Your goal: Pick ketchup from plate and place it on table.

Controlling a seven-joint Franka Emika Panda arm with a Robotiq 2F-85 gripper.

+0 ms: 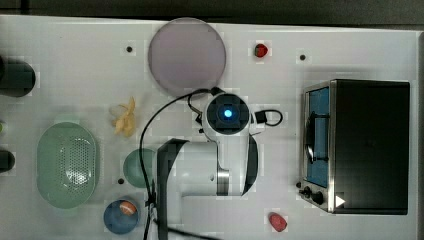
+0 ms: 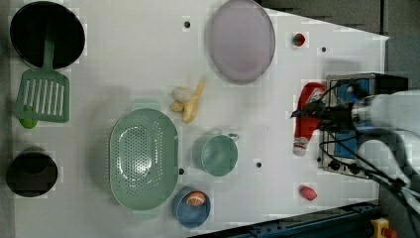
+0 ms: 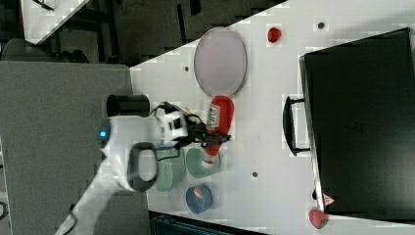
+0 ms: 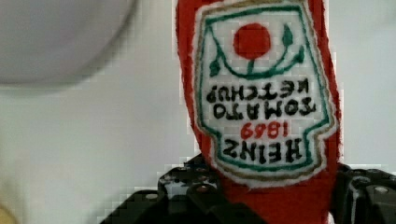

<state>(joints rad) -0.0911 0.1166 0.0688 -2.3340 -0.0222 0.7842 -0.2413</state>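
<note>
My gripper (image 2: 311,114) is shut on the ketchup (image 2: 307,121), a slim red bottle with a white cap end. The black fingers (image 4: 187,186) press its sides below the label (image 4: 261,93). In the right view the ketchup (image 3: 219,115) lies off the plate (image 3: 220,61), just past its rim, with the gripper (image 3: 211,137) across its cap half. Nothing lies on the pale lilac plate (image 1: 186,55) in the top view. There, the arm's wrist (image 1: 228,114) covers the bottle. Whether the bottle touches the white table (image 1: 75,65) I cannot tell.
A toaster oven (image 1: 365,145) stands at the top view's right. Also on the table are a small red berry (image 1: 260,50), a pinkish lump (image 1: 277,221), a banana (image 1: 125,117), a green bowl (image 1: 137,167), a mint basket (image 1: 66,165) and a blue bowl (image 1: 120,216).
</note>
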